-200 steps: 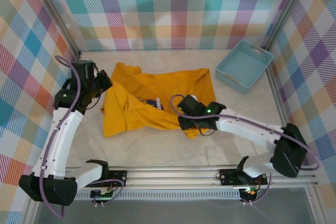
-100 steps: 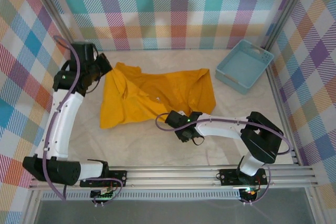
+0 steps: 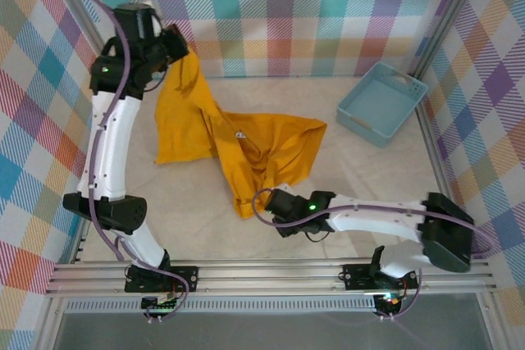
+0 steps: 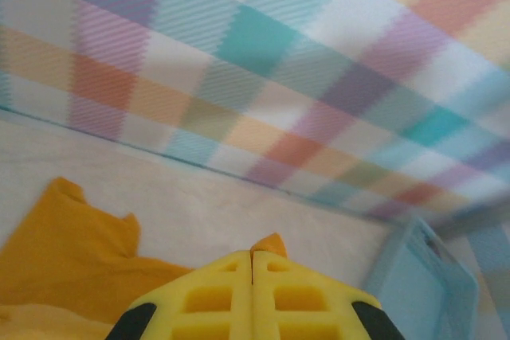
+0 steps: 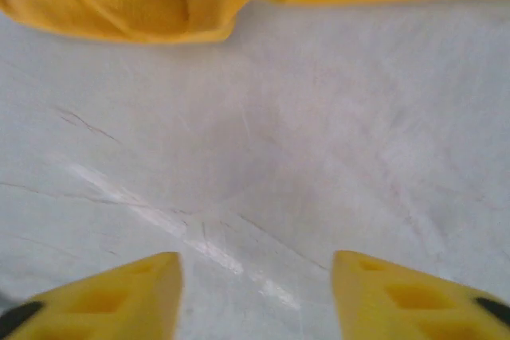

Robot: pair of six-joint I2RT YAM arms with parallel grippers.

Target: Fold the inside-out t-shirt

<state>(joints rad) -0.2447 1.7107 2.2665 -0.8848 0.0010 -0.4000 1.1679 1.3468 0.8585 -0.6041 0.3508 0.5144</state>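
- The left claw has gone up and away from the tabletop within the last second; it now hangs high, far left of the basket and level with its far rim in the overhead view
- Its fingers are clenched flat together on an edge of the shirt, with a tip of orange cloth poking out past them in the left wrist view
- The shirt has gone with it: a second ago it lay as a low spread heap, and now one end is drawn up into a taut strip while the rest trails on the tabletop, left of the basket and well apart from it
- The right claw has let go and drawn back; it sits nearer the arm bases than the basket and to its left, fingers partly open over bare tabletop, with the shirt's near edge just ahead of it
- My reading: this is still unbunching, not folding, since the cloth is twisted and creased
- The free claw likely needs to take a second corner so the shirt can be laid flat
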